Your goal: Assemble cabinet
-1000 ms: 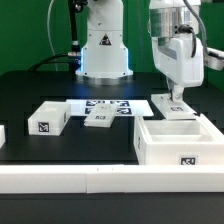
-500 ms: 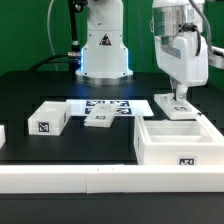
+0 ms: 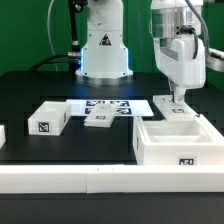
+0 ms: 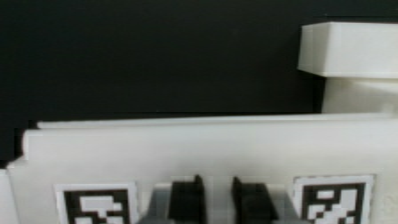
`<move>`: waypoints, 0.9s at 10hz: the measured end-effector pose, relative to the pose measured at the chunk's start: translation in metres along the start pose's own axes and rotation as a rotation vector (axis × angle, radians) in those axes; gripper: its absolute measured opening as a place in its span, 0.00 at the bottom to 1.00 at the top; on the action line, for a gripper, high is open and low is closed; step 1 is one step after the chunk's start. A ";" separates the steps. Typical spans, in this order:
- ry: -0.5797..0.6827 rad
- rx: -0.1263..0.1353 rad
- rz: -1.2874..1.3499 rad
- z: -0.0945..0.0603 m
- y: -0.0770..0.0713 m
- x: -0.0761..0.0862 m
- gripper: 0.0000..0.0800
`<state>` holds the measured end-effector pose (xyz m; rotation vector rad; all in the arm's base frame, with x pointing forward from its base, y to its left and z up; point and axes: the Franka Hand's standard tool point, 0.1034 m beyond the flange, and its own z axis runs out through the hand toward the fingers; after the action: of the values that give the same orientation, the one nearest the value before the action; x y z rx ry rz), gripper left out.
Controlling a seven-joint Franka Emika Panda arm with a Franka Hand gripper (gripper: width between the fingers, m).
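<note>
Cabinet: open-topped white case, tag on front wall; on black table, exterior view's right, behind long white rail | Gripper: holding flat white tagged panel just behind cabinet; fingers narrowly spaced, closed on its top.

Counted: 1 cabinet, 1 long white rail, 1 marker board, 1 flat white panel, 2 small tagged blocks, plus 1 block cut off at edge.
</note>
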<state>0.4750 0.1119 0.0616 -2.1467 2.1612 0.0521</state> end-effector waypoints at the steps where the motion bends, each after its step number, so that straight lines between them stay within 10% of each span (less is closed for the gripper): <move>1: -0.004 -0.001 0.018 -0.001 -0.002 -0.003 0.08; 9: 0.014 0.035 0.112 0.004 -0.021 -0.007 0.08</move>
<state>0.4959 0.1194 0.0591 -2.0123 2.2710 0.0073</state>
